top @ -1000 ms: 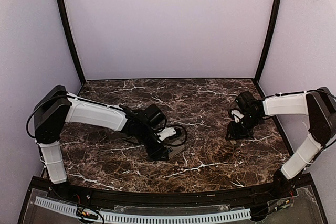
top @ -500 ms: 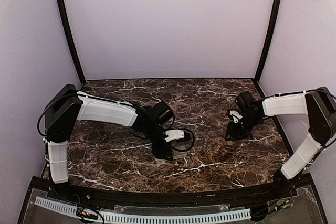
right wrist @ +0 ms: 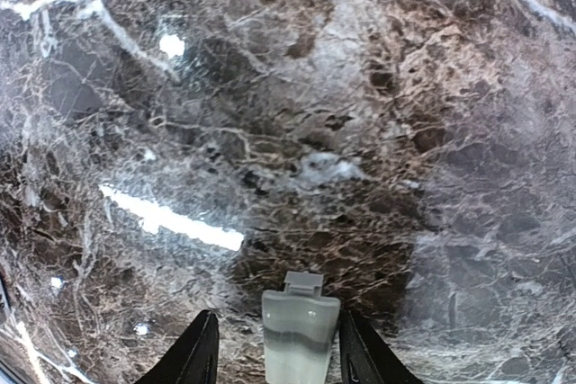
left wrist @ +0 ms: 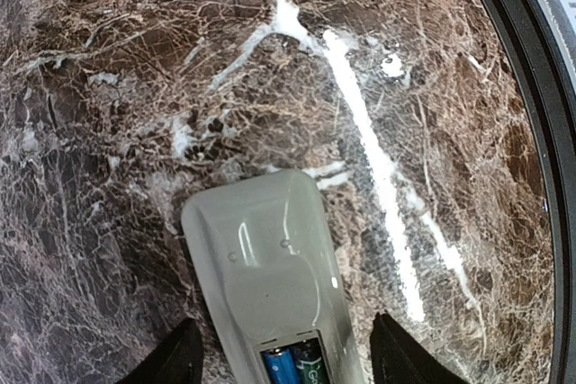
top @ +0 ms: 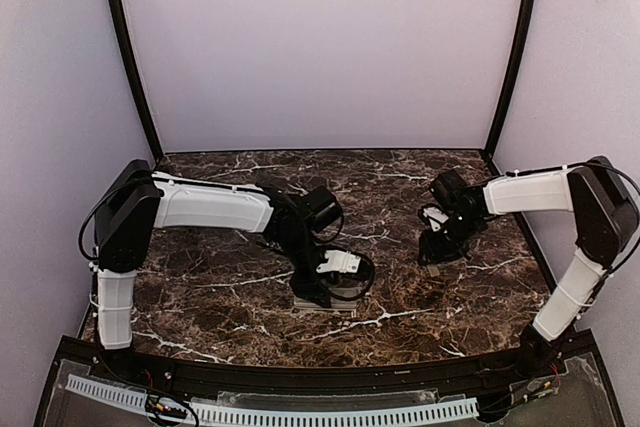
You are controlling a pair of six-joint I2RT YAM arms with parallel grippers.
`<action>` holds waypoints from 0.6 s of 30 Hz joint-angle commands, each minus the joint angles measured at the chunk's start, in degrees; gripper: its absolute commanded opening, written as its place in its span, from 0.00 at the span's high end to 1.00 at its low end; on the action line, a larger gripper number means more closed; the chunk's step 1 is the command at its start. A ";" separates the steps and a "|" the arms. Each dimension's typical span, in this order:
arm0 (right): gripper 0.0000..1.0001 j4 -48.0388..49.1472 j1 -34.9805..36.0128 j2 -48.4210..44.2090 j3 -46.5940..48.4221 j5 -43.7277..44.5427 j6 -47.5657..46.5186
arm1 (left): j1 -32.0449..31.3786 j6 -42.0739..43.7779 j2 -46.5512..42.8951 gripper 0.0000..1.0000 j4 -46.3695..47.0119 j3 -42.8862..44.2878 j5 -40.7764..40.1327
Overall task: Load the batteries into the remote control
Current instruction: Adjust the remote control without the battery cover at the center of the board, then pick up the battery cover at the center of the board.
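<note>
The remote control (left wrist: 265,263) lies grey back up on the marble, also visible under the left wrist in the top view (top: 346,300). Its battery recess is uncovered at the bottom edge of the left wrist view, and the batteries (left wrist: 283,368) sit side by side in it, one blue-wrapped. My left gripper (left wrist: 283,357) is open, with one finger on each side of the remote and a gap at both sides. My right gripper (right wrist: 279,352) is open around a small flat grey cover piece (right wrist: 299,334). There is a clear gap on the cover's left, while its right edge is close to the right finger (right wrist: 360,352).
Dark marble tabletop (top: 400,187) enclosed by pale walls with black corner posts (top: 512,57). The black front rim (left wrist: 531,87) of the table runs near the remote. The two grippers (top: 318,292) (top: 437,252) stand roughly a hand's width apart.
The left arm has swung to the right and its wrist has turned over the remote. The right gripper has shifted a little to the left.
</note>
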 commanded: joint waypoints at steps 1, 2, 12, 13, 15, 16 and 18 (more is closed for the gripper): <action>0.56 -5.08 0.23 3.49 -0.21 4.96 -0.94 | -0.33 1.68 -0.45 0.34 -4.91 3.14 -0.88; 0.57 -5.40 0.24 3.83 0.09 5.35 -1.27 | -0.37 1.20 -1.31 0.33 -4.85 3.23 -1.36; 0.66 -8.84 2.89 7.66 2.83 9.76 -1.66 | -0.28 -7.57 -20.19 0.27 11.74 -9.32 -11.54; 0.66 -9.12 3.34 8.34 3.08 10.10 -1.51 | -0.25 -9.11 -22.53 0.27 13.23 -11.35 -13.07; 0.67 -9.51 4.07 9.68 3.38 10.11 -1.41 | -0.24 -11.30 -25.52 0.25 16.33 -13.81 -16.97; 0.69 -9.42 4.37 10.02 3.43 10.13 -1.39 | -0.24 -12.85 -26.39 0.25 17.60 -15.07 -19.33; 0.73 -9.48 4.97 10.14 3.51 10.49 -1.46 | -0.24 -15.28 -28.74 0.22 19.07 -16.72 -21.86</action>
